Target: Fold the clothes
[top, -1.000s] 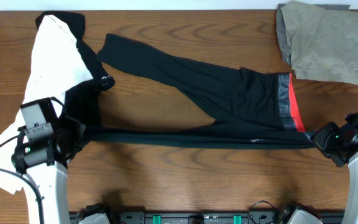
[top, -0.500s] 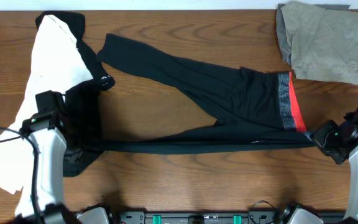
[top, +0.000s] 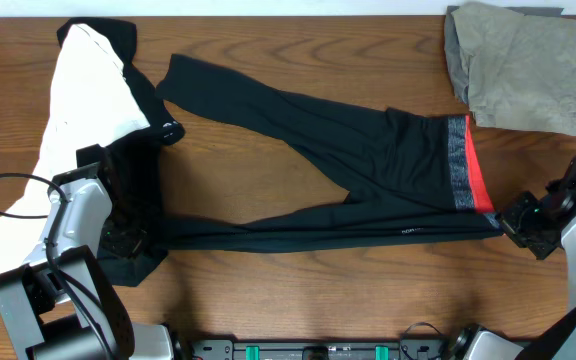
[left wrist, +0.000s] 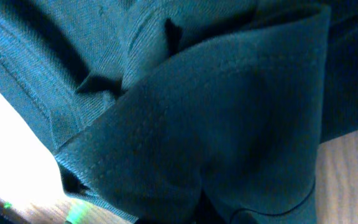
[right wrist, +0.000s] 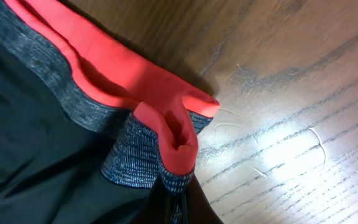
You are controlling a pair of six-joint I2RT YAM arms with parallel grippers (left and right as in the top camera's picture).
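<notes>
Black leggings (top: pixel 368 150) lie spread across the table, their grey and red-orange waistband (top: pixel 460 165) to the right. One leg runs up to the far left. The other stretches along the front between my two grippers. My left gripper (top: pixel 128 240) is shut on that leg's end, and dark fabric (left wrist: pixel 216 112) fills the left wrist view and hides the jaws (left wrist: pixel 185 219). My right gripper (top: pixel 509 222) is shut on the near corner of the waistband (right wrist: pixel 55 74), with the fabric pinched between its fingers (right wrist: pixel 179 208).
A white garment (top: pixel 78 100) lies at the far left over a black piece (top: pixel 133 165), right beside my left arm. A khaki piece (top: pixel 518 65) sits folded at the back right. Bare wood (right wrist: pixel 291 124) shows to the right of the waistband.
My left arm has swung round and its gripper has moved a little toward the front with the leg end. The stretched leg has gone slightly slack. The right gripper has barely moved.
</notes>
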